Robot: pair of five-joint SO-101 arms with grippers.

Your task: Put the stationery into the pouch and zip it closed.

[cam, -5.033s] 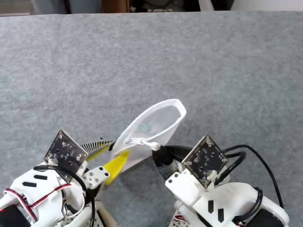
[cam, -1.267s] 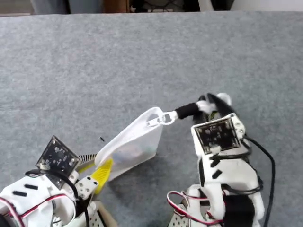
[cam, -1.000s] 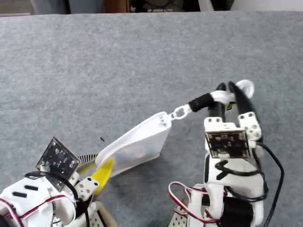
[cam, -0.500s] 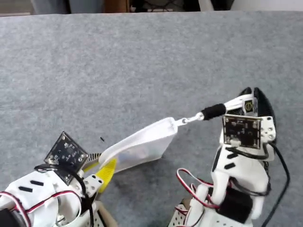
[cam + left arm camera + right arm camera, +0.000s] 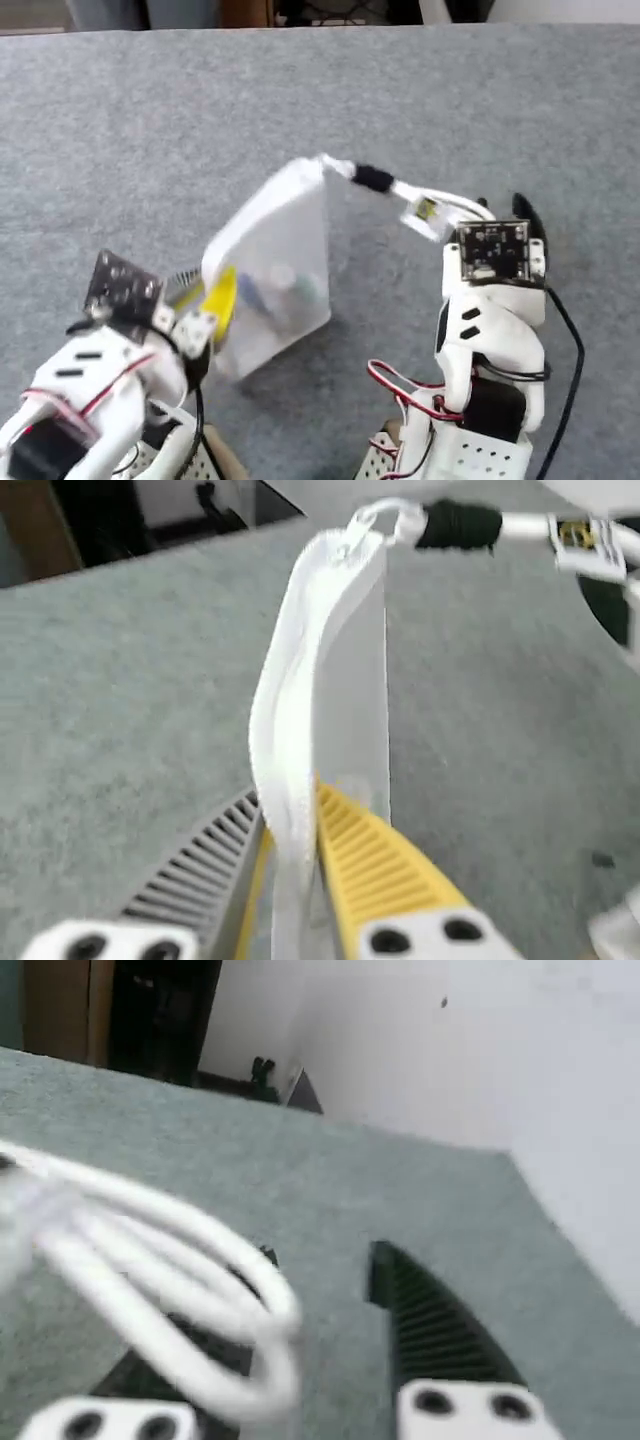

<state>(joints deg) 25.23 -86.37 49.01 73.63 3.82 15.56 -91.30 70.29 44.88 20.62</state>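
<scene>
Stationery (image 5: pixel 285 285) sits inside pouch (image 5: pixel 275 250) mid-table, zip (image 5: pixel 290 700) looks shut to its 1 o'clock corner, left gripper (image 5: pixel 295 840) clenched on its 8 o'clock end, right gripper (image 5: pixel 324 1252) released with strap (image 5: pixel 400 190) hooked over 1 finger; only letting go left.

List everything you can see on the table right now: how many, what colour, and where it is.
pouch: one, white and see-through, mid-table, near end clamped in the left gripper.
stationery: count unclear, bluish and greenish shapes, inside the pouch.
cord: one, white loop with a black bead, running from the pouch's far corner to the right gripper, looped over one finger.
mat: one, grey, covering the table.
left gripper: one, yellow and grey fingers, shut on the pouch's end.
right gripper: one, black fingers, open, at the cord's far end.
</scene>
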